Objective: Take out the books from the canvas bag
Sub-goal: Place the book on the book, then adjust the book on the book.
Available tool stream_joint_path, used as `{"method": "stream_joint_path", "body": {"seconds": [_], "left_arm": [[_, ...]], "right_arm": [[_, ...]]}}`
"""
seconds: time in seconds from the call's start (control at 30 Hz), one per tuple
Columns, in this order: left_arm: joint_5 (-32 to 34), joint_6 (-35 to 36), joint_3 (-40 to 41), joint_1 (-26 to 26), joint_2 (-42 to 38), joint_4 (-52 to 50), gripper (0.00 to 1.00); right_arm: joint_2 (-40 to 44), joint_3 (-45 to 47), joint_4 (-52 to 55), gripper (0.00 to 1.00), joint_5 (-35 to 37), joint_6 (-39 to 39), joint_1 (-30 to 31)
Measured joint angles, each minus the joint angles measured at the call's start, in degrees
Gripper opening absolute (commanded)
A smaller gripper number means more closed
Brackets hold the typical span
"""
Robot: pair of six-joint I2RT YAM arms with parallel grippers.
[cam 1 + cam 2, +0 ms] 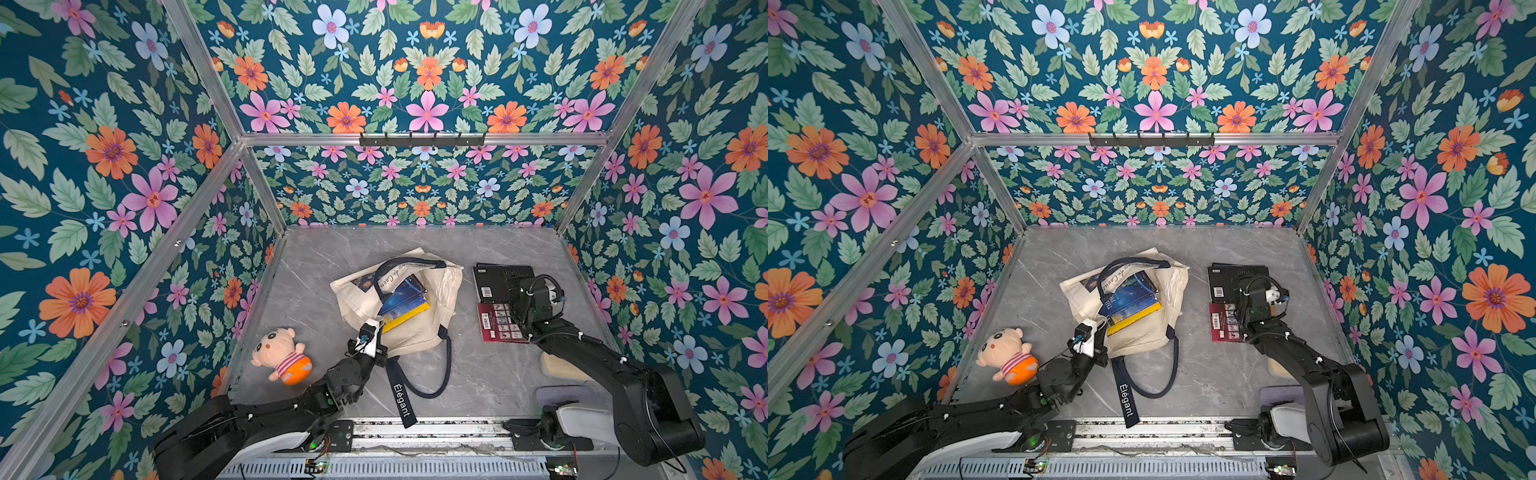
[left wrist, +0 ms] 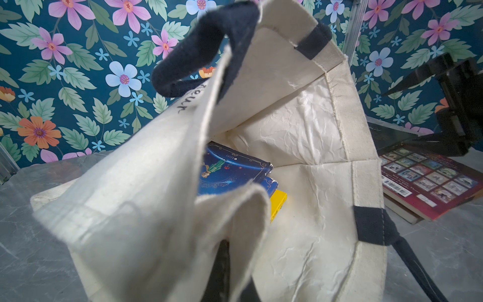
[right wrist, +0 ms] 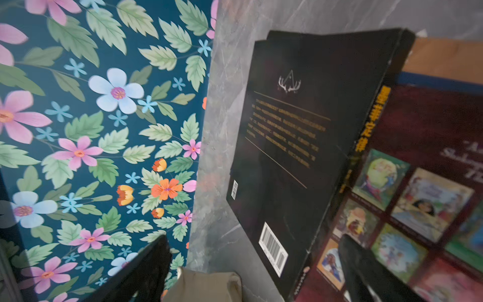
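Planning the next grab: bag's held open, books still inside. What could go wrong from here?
The left tool pinches only the canvas bag's rim; pulling the blue books may drag the limp bag or slip the hold.
A navy handle loops over the mouth and could snag a book on its way out.
The open right tool sits close over the black book and might nudge it.

Matt cream cloth canvas bag (image 1: 440, 291), glossy paper-covered books (image 1: 405, 299), smooth grey marbled tabletop (image 1: 316, 257).
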State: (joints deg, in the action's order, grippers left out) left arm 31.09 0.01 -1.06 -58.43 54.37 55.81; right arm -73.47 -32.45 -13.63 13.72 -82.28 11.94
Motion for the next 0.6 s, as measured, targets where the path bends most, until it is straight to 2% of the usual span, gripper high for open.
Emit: {"method": "stream_joint_path", "body": {"seconds": [0.37, 0.6], "left_arm": [[-0.17, 0.00, 0.00, 0.00, 0.44, 0.00, 0.00], [-0.17, 0.00, 0.00, 0.00, 0.61, 0.00, 0.00]], "right_arm": [[-6.38, -2.86, 2.64, 0.99, -2.78, -1.55, 0.00], [-10.56, -5.03, -0.61, 0.97, -2.54, -0.09, -0.07]]}}
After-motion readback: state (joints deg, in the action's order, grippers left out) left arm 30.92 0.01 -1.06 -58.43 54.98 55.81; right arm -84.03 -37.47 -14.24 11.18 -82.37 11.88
